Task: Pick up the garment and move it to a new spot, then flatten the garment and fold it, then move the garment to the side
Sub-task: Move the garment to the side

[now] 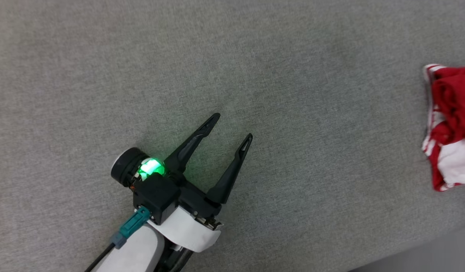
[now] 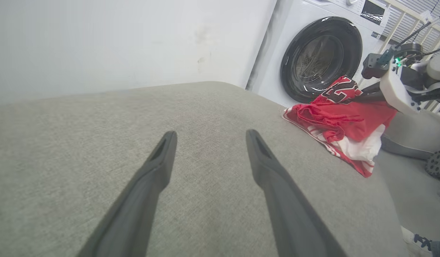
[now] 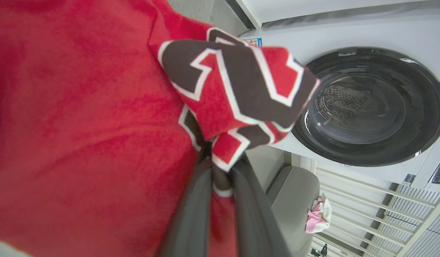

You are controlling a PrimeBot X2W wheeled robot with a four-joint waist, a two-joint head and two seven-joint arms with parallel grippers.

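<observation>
The garment [image 1: 449,124] is a crumpled red shirt with white panels and striped trim, lying at the right edge of the grey padded surface. My left gripper [image 1: 234,126] hovers open and empty over the middle of that surface, well left of the shirt. In the left wrist view the garment [image 2: 339,125] lies ahead to the right, beyond my open fingers [image 2: 163,157]. My right gripper [image 3: 220,160] is shut on a bunch of the garment [image 3: 80,117], whose dark number print with white outlines folds over the fingertips. The right arm [image 2: 395,85] reaches into the shirt from the right.
A white washing machine [image 2: 323,53] with a dark round door stands beyond the grey surface [image 1: 179,56]. White slatted rails [image 3: 377,217] and a grey cushion with a pink cloth [image 3: 318,214] lie behind. A shoe [image 2: 416,241] shows at the lower right.
</observation>
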